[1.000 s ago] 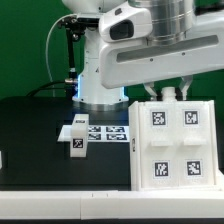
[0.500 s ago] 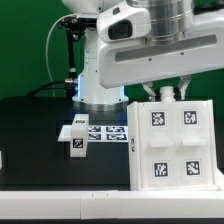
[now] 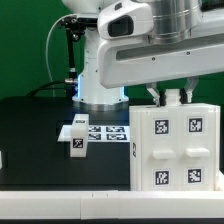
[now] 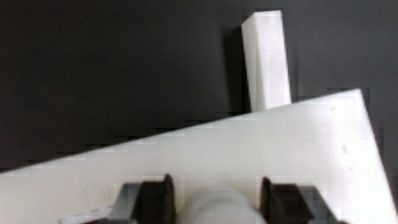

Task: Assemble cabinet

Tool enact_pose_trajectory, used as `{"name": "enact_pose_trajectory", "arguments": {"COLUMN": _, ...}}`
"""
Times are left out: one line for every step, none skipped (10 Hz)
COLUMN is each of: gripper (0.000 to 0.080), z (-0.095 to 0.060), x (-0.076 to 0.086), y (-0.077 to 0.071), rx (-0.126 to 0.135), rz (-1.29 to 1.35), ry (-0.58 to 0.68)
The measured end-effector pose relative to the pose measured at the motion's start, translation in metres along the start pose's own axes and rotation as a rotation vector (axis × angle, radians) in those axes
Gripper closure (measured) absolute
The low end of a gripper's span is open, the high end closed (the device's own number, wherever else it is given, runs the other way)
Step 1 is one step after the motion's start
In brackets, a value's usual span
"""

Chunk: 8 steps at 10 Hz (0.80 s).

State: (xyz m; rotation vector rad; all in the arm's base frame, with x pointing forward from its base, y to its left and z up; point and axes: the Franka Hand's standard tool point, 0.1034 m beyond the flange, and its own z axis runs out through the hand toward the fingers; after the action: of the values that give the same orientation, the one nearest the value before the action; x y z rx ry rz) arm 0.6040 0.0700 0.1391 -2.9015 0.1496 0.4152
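The cabinet [image 3: 172,150], a large white box with several black-and-white tags on its front, stands at the exterior view's right. My gripper [image 3: 172,98] hangs right over its top edge. In the wrist view a rounded white knob [image 4: 217,210] sits between my dark fingers [image 4: 151,200], and my gripper [image 4: 219,200] is shut on it. Beyond the knob spreads the cabinet's flat white top [image 4: 249,140]. A narrow white strip [image 4: 263,55] stands out past it against the black table.
A small white block with a tag [image 3: 77,140] stands on the black table left of the cabinet. The marker board [image 3: 112,132] lies flat behind it. The arm's white base [image 3: 100,85] rises at the back, with the table's front edge [image 3: 60,192] along the bottom of the view.
The cabinet's tagged front has shifted a little right and down in the exterior view, and my gripper has moved right with it. The jaws have kept their width.
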Motion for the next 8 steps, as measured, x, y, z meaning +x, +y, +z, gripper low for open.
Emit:
{"name": "enact_pose_trajectory", "arguments": {"gripper": 0.0573, "z": 0.0, "x": 0.0, "y": 0.0, "rx": 0.0, "rz": 0.0, "ry": 0.0}}
{"name": "enact_pose_trajectory", "arguments": {"gripper": 0.0573, "z": 0.0, "x": 0.0, "y": 0.0, "rx": 0.0, "rz": 0.0, "ry": -0.001}}
{"name": "enact_pose_trajectory", "arguments": {"gripper": 0.0406, "z": -0.001, "x": 0.0, "y": -0.001, "rx": 0.001, "rz": -0.001, "ry": 0.001}}
{"name": "enact_pose_trajectory", "arguments": {"gripper": 0.0206, "z": -0.002, "x": 0.0, "y": -0.001, "rx": 0.001, "rz": -0.001, "ry": 0.003}}
{"name": "enact_pose_trajectory", "arguments": {"gripper": 0.0079, "z": -0.007, "x": -0.004, "y": -0.003, "rx": 0.0, "rz": 0.022, "ry": -0.009}}
{"name": "enact_pose_trajectory", "arguments": {"gripper": 0.0079, "z": -0.016, "x": -0.01, "y": -0.007, "rx": -0.001, "rz": 0.032, "ry": -0.001}}
{"name": "enact_pose_trajectory", "arguments": {"gripper": 0.0014, "z": -0.016, "x": -0.031, "y": -0.006, "rx": -0.007, "rz": 0.035, "ry": -0.008}}
{"name": "enact_pose_trajectory", "arguments": {"gripper": 0.0004, "z": -0.015, "x": -0.052, "y": -0.002, "rx": -0.013, "rz": 0.037, "ry": -0.008}}
